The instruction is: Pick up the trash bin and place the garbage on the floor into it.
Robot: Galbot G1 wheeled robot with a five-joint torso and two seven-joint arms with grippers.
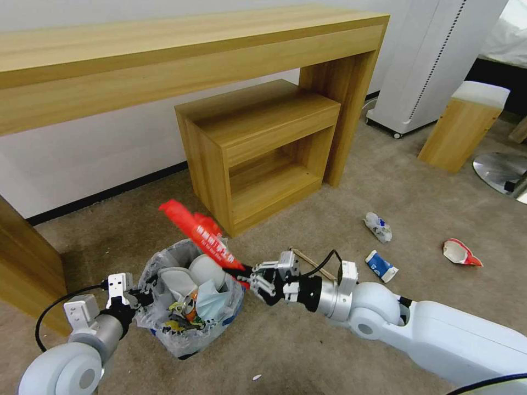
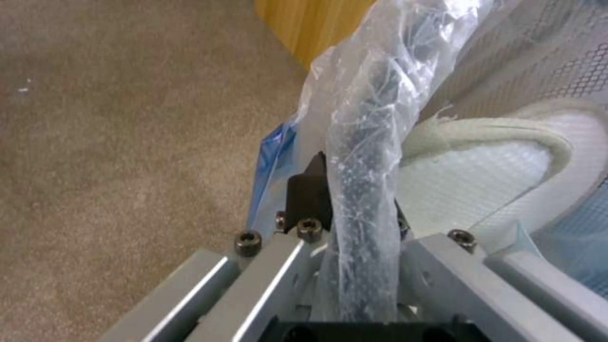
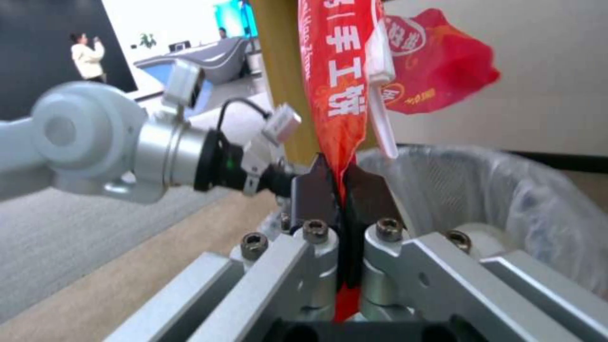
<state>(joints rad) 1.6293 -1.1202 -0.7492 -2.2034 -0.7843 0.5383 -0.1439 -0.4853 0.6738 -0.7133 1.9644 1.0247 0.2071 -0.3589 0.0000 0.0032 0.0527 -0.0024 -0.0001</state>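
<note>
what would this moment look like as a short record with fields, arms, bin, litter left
left end effector: shut on the trash bin rim, pinching the bag-covered edge
right end effector: shut on the red wrapper, held at the bin's rim
bin contents: white slipper, blue mask, other small litter
litter on the floor: a crumpled piece of plastic, a blue-and-white piece, a red-and-white piece
</note>
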